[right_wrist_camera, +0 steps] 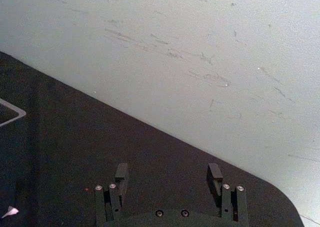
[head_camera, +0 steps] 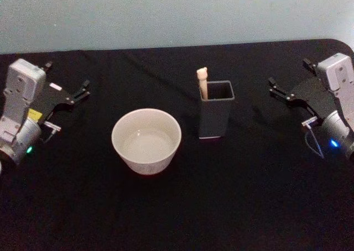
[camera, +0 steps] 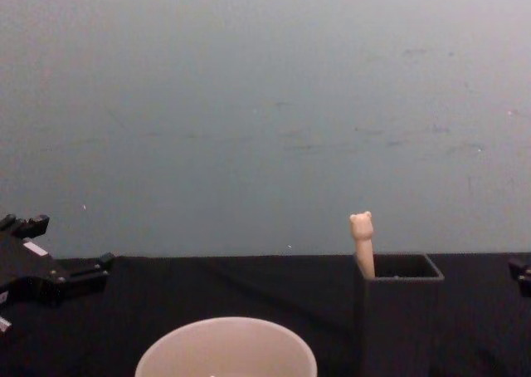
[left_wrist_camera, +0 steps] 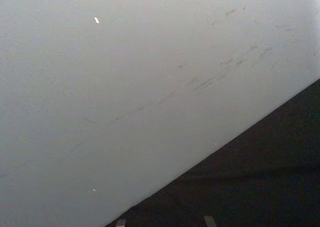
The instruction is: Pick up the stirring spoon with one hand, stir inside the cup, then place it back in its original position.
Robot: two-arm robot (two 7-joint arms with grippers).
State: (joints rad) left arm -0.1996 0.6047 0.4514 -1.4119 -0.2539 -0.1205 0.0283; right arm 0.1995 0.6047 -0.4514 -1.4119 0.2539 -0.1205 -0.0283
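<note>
on black cloth (head_camera: 249, 201), pale wall (head_camera: 166, 13), left gripper (head_camera: 84, 89), right gripper (head_camera: 275, 88) (parked)

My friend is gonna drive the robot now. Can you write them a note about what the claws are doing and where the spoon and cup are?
Left claw: open, empty, parked at the left side of the table.
Right claw: open, empty, parked at the right side.
Stirring spoon: standing in the dark holder, bear head poking out at a back corner.
Cup: on the table, left of the holder, not touching it.
Done: nothing looks started.
Left: grab the spoon, stir inside the cup, put it back in the holder.
</note>
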